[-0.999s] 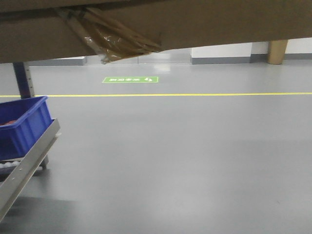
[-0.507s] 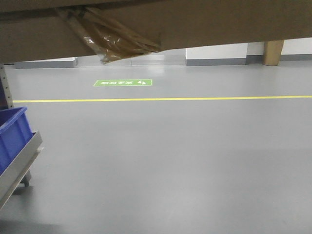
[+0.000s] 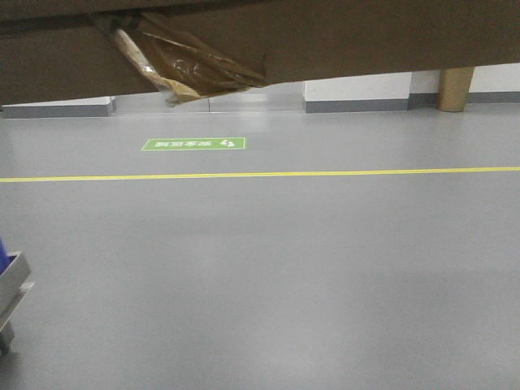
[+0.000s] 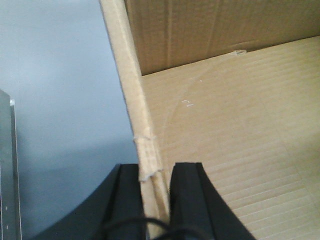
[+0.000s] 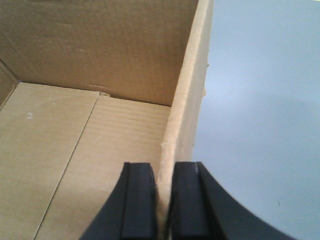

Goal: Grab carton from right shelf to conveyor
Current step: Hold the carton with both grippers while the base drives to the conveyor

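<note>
Grey floor (image 3: 284, 268) lies beneath your carton (image 3: 366, 41), held clear because left gripper (image 4: 156, 172) and right gripper (image 5: 162, 170) each clamp an opposite wall

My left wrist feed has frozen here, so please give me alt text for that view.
The black left gripper pinches the upright side wall of an open brown corrugated cardboard carton. Its bare inner floor fills the right; smooth grey floor lies left of the wall.
</note>
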### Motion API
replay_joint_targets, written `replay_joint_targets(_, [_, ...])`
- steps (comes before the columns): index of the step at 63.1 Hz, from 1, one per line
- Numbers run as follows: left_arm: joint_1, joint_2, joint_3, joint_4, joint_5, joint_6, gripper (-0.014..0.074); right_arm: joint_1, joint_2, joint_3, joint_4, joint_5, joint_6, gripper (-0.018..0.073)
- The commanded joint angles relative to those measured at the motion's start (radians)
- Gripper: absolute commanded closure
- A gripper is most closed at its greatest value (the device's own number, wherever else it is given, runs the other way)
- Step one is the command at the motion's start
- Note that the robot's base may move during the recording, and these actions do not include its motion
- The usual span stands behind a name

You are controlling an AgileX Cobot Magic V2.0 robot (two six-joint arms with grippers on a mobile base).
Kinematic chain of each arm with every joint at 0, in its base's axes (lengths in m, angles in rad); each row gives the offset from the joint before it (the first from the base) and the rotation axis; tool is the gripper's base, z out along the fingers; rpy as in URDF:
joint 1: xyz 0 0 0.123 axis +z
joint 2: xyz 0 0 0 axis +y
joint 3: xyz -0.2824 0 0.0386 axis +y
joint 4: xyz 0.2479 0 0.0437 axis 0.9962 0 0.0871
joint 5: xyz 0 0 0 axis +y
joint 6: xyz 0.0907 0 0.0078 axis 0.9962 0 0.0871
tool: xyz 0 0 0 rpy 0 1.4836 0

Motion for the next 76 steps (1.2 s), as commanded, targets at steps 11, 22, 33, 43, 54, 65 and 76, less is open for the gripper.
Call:
replay_joint_targets(11, [-0.007,-0.008,-0.002,0.003,-0.020,0.016,0.0615,0.002,-0.019,-0.004,0.005,-0.067,-0.019,0.0629])
replay_joint_targets(22, [-0.007,-0.008,-0.002,0.005,-0.020,0.016,0.0615,0.002,-0.019,-0.004,0.005,-0.067,-0.019,0.0629])
replay_joint_targets(33, [-0.007,-0.008,-0.002,0.005,-0.020,0.016,0.0615,0.002,-0.019,-0.004,0.005,-0.067,-0.019,0.0629])
replay_joint_targets(43, [-0.007,-0.008,-0.002,0.005,-0.020,0.016,0.0615,0.002,-0.019,-0.004,0.005,-0.067,-0.019,0.0629])
replay_joint_targets(54, [-0.007,-0.008,-0.002,0.005,-0.020,0.016,0.0615,0.002,-0.019,-0.004,0.005,-0.067,-0.019,0.0629])
replay_joint_targets(65, [-0.007,-0.008,-0.002,0.019,-0.020,0.016,0.0615,0.002,-0.019,-0.004,0.005,-0.067,-0.019,0.0629])
replay_joint_targets(76, [-0.007,-0.008,-0.002,0.053,-0.020,0.016,0.0615,0.002,-0.019,-0.004,0.006,-0.067,-0.019,0.0629])
